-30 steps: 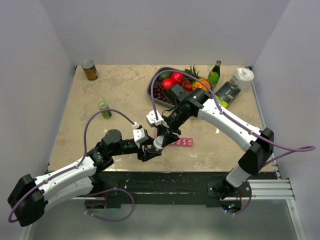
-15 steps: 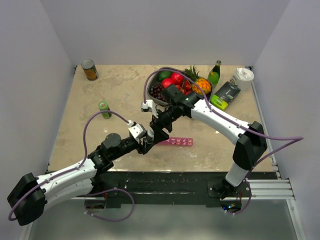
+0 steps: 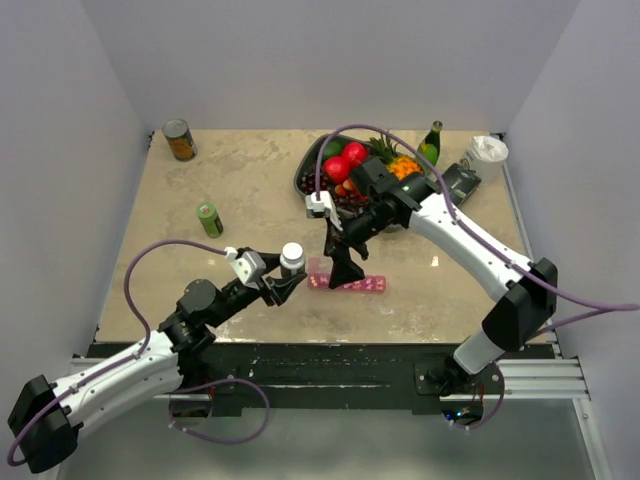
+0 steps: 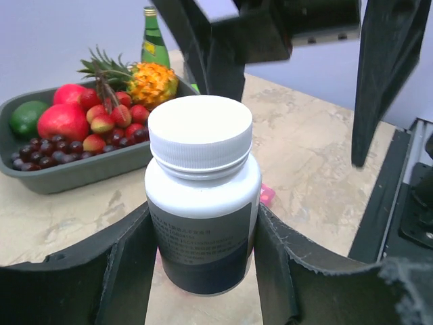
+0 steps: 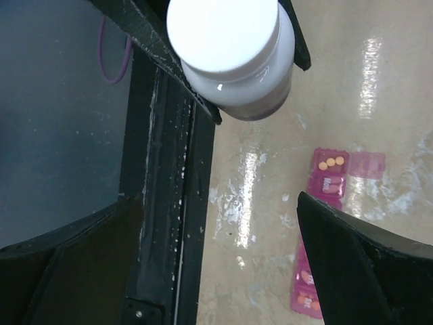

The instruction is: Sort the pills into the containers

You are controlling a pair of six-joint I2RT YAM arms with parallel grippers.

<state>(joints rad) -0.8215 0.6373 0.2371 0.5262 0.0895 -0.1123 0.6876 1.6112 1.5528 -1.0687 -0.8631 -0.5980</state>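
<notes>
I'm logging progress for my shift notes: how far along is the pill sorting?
Done: one open compartment of the pink pill box holds three orange pills. In hand: the left gripper grips the white bottle, cap on; the right gripper hangs open near it. Left: that compartment's lid is not yet shut, and whether the other compartments are filled cannot be told from here.

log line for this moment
left gripper jaws shut on capped bottle | right gripper jaws open over pill organizer | one lid open
</notes>
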